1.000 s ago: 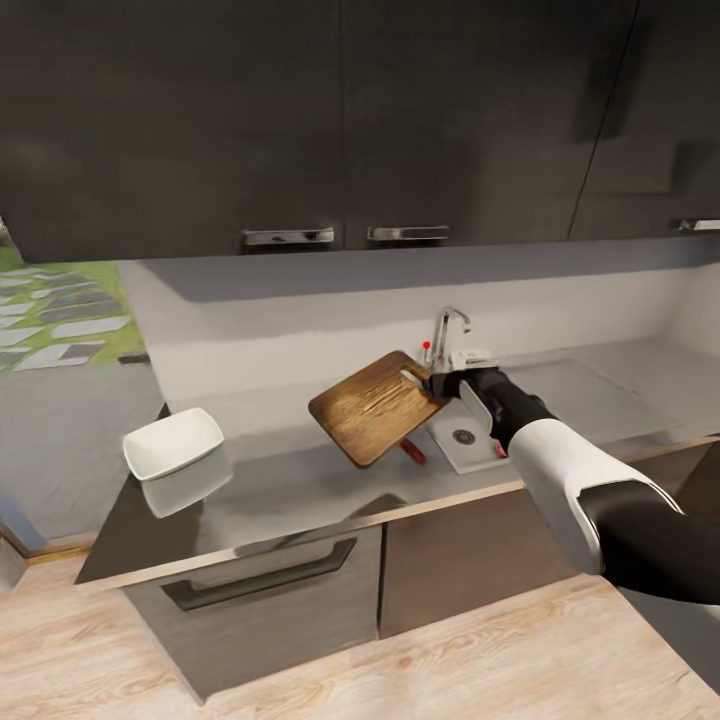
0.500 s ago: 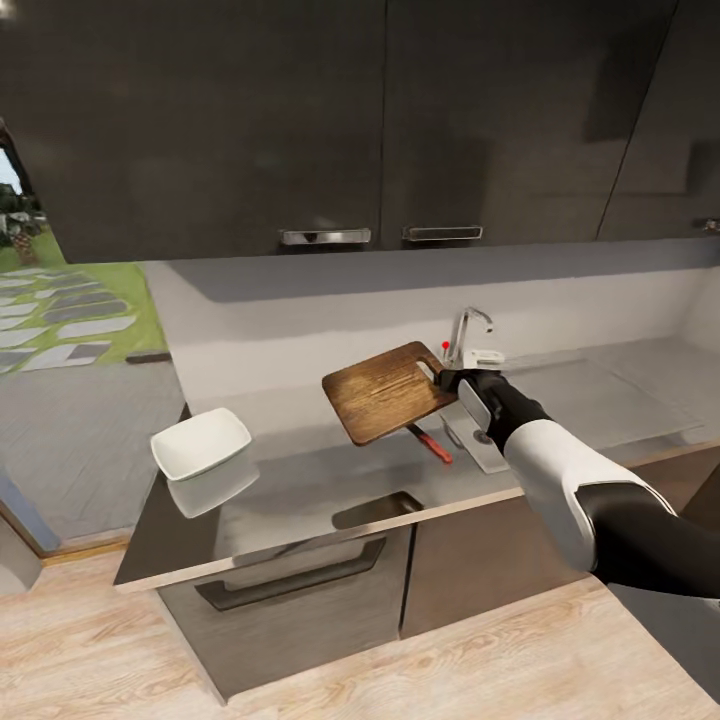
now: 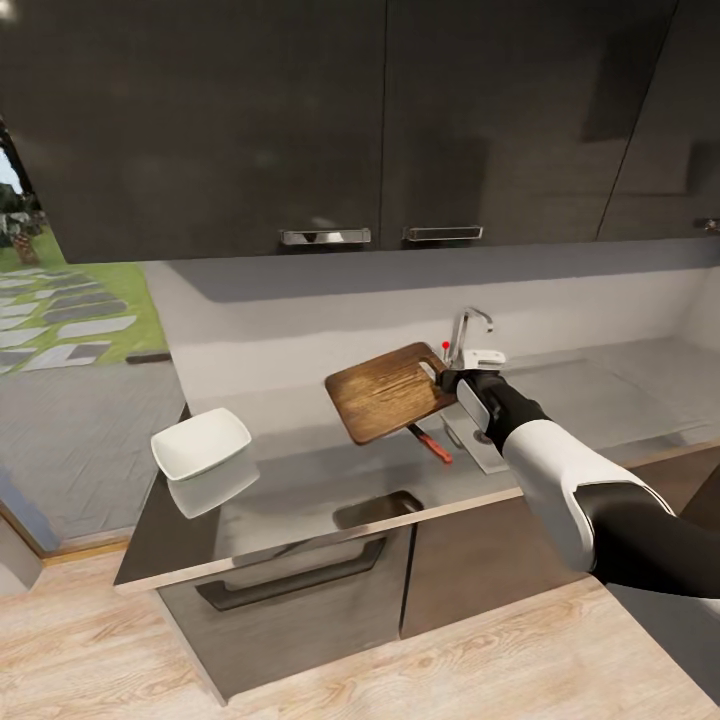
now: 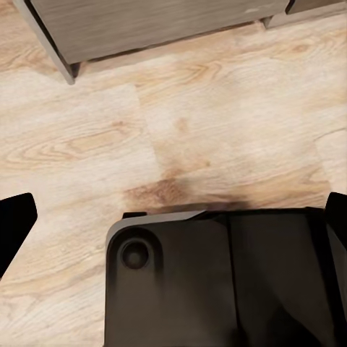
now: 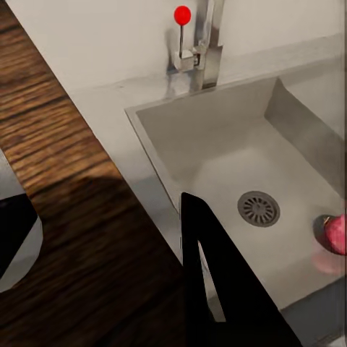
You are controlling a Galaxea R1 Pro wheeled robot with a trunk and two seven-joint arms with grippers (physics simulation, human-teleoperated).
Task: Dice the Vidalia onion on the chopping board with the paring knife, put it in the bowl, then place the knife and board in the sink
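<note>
My right gripper (image 3: pixel 447 379) is shut on the handle end of the chopping board (image 3: pixel 388 392) and holds it, slightly tilted, in the air over the countertop (image 3: pixel 300 490), just left of the sink (image 3: pixel 486 458). In the right wrist view the chopping board (image 5: pixel 65 210) lies between my fingers (image 5: pixel 210 289), beside the sink basin (image 5: pixel 238 163). The Vidalia onion (image 5: pixel 335 233) rests in the basin near the drain (image 5: pixel 259 208). On the countertop under the board's near edge lies the paring knife (image 3: pixel 432 444). The bowl (image 3: pixel 200 442) stands at the counter's left end. My left gripper (image 4: pixel 173 217) is open above the wooden floor.
The chrome tap (image 3: pixel 468 330) with its red knob (image 5: pixel 182 14) rises behind the sink. Dark wall cupboards (image 3: pixel 350 120) hang overhead. Dark cabinets (image 3: pixel 290 590) sit below the counter, whose left end borders an opening to the outdoors.
The camera swung left one second ago, shifting the whole picture right. The board in my right gripper has come nearer to level and risen slightly.
</note>
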